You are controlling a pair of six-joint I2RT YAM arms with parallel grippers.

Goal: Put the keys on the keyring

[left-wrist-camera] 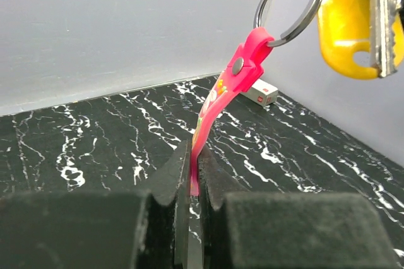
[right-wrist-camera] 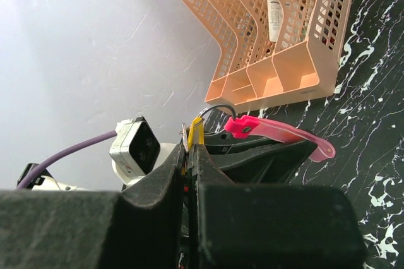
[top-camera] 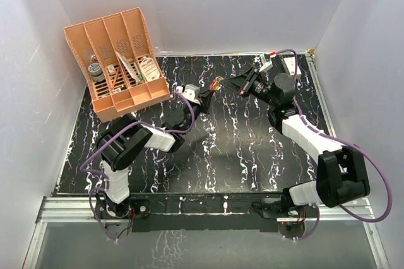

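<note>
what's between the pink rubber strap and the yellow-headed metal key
a thin dark metal ring, looped through the strap, meeting the key; left wrist view shows it

Reaching from the near edge of the desk [top-camera: 240, 149] with the left arm [top-camera: 136, 139] bent low and the right arm [top-camera: 303, 133] stretched along the right side, meeting over the far middle. Pinching the keyring [left-wrist-camera: 218, 95] in the closed left tool [left-wrist-camera: 193, 155]; clamping the key [right-wrist-camera: 196, 129] in the closed right tool [right-wrist-camera: 189, 148].

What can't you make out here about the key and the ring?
Left wrist view: the top edge cuts off the key, so whether it sits on the ring is unseen.
Right wrist view: jaws of the right gripper hide most of the key.
Top view: both are too small to judge.
</note>
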